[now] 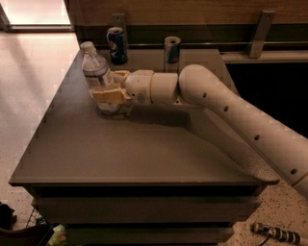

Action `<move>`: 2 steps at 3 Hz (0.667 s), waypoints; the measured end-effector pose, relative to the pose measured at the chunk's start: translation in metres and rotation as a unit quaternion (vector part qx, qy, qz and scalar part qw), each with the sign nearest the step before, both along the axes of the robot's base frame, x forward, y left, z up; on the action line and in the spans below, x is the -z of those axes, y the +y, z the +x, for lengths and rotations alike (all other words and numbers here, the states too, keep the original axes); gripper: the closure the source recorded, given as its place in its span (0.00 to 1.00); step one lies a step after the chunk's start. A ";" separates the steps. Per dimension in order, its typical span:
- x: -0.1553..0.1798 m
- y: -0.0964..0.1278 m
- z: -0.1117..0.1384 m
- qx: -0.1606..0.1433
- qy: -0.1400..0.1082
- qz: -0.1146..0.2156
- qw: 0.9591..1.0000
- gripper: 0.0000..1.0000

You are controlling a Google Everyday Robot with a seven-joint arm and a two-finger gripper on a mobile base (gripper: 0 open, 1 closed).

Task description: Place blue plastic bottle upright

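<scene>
While low between the opening jaws of the gripper (pixel 107 86), cap above them and base seemingly on the grey table (pixel 144 153), likely at the setting-down step with the blue plastic bottle (pixel 97 72) almost upright. Next, probably: finish opening gently and draw straight back without tipping it. Beyond the jaws, a dark soda can (pixel 117 45) and a slim can (pixel 171 49) by the wooden wall (pixel 192 14); pale floor (pixel 29 86) past the fingertips.

The blue plastic bottle (pixel 97 72) is seen as clear, with a white cap and a white-and-blue label. The gripper (pixel 106 85), opening around its lower half, is coloured pale yellow, and the arm (pixel 231 111) cream-white. A dark blue can (pixel 117 44) and a silver-blue can (pixel 171 49) are shown on the grey-brown table (pixel 144 153).
</scene>
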State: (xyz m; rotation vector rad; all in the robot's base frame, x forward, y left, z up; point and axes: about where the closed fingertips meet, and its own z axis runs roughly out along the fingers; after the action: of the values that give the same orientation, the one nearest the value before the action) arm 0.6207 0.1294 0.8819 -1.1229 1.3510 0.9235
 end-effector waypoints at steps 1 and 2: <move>0.000 0.000 0.000 0.000 0.000 0.000 1.000 0.30; -0.001 0.003 -0.001 -0.003 0.000 0.000 1.000 0.01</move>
State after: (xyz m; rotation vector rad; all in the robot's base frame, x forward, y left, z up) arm 0.6193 0.1327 0.8825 -1.1275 1.3481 0.9275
